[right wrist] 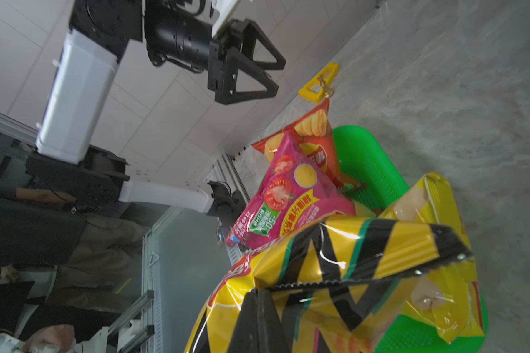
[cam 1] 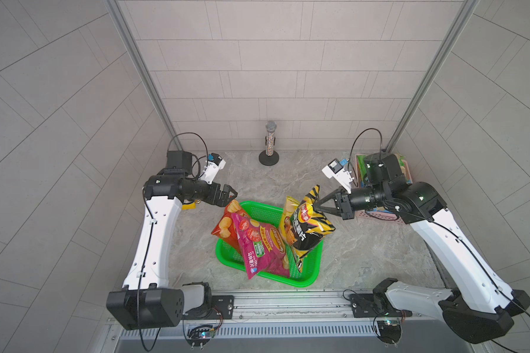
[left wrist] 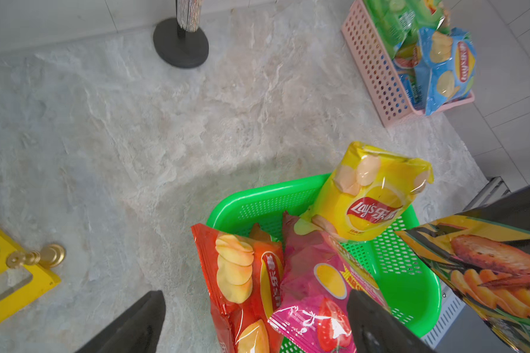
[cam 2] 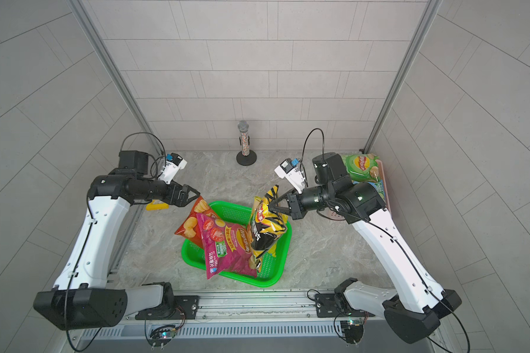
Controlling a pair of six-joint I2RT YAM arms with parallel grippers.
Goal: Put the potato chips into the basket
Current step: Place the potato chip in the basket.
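Pinching the serrated top seam of the black-and-yellow striped bag (cam 1: 311, 227), our right gripper (cam 1: 318, 205) has its fingers closed flat on the glossy foil. The puffed bag hangs from them over the green basket (cam 1: 288, 279), a rectangular plastic mesh tray with rounded corners. Just past those fingers, a shiny yellow bag (left wrist: 367, 198) leans inside the basket.

Our left gripper (cam 1: 230, 195) stands spread wide and holds nothing. Just beyond its fingertips, apart from them, we see the red-orange bag (cam 1: 227, 223) with the crinkled magenta bag (cam 1: 260, 247) lying over it. Both rest in the basket and overhang its rim. That makes four bags here: three resting, one held.

Beside the left fingers a flat yellow triangular piece (left wrist: 10, 275) lies on the stone-patterned table (cam 1: 364, 244). Behind the right fingers a pink perforated basket (left wrist: 377, 70), the second basket, holds a green bag (cam 2: 360, 165) and a blue bag (left wrist: 450, 64). Farthest, a glittery microphone (cam 1: 270, 139) stands upright.
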